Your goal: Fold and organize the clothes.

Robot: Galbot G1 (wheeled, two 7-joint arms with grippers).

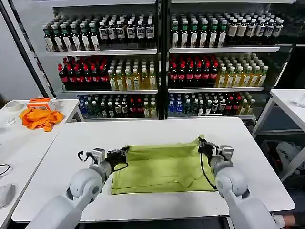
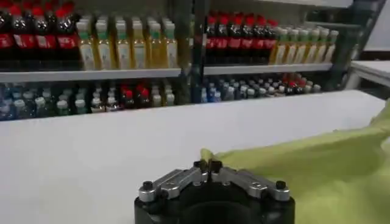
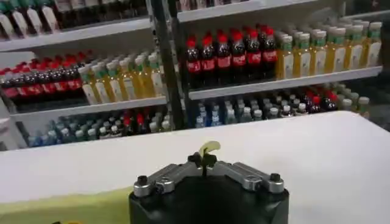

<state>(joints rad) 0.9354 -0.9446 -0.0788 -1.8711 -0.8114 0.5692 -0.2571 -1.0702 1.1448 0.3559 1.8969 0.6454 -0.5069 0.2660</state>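
The lime yellow-green T-shirt (image 1: 162, 167) lies folded into a broad rectangle on the white table (image 1: 157, 129), in front of me. My left gripper (image 1: 126, 151) is shut on its far left corner, and the pinched cloth (image 2: 292, 176) trails away from the closed fingertips (image 2: 208, 165). My right gripper (image 1: 201, 141) is shut on the far right corner; a small curl of green fabric (image 3: 209, 148) sticks up between its closed fingers. Both corners are lifted slightly off the table.
Drink shelves (image 1: 157, 52) full of bottles stand behind the table. On a side table to the left lie a bright orange cloth (image 1: 40, 118) and an orange box (image 1: 39, 102). Another white table (image 1: 290, 102) stands at the right.
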